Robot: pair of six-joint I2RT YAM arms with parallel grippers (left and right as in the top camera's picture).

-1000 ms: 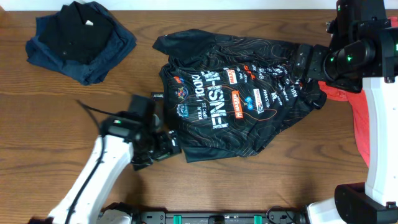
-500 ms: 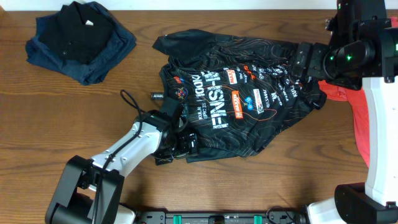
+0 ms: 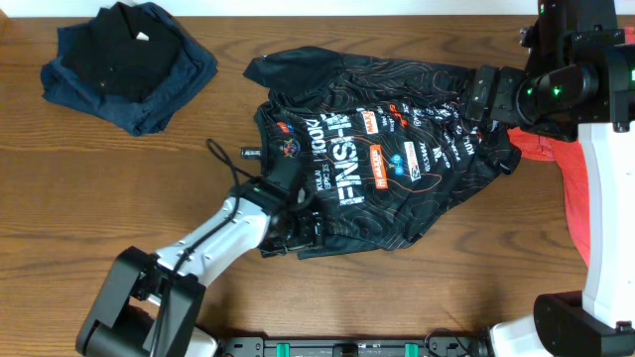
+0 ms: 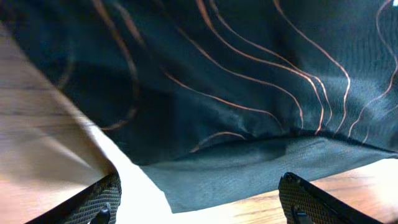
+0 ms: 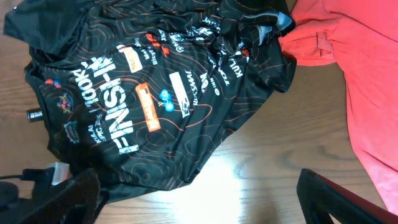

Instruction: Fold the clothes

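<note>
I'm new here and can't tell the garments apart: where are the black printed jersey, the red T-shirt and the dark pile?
Black jersey (image 3: 342,167): overhead view, on its white lettering.
Red T-shirt (image 5: 354,62): right wrist view, on plain cloth near its middle.
Dark pile (image 3: 124,59): overhead view, on the black top garment.

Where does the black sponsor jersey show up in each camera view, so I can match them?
Overhead: jersey spread at centre, slightly right.
Left wrist: jersey fills the upper frame, hem near the bottom.
Right wrist: jersey covers upper left and centre.
Shared landmark: big white lettering, in overhead and right wrist only.
</note>
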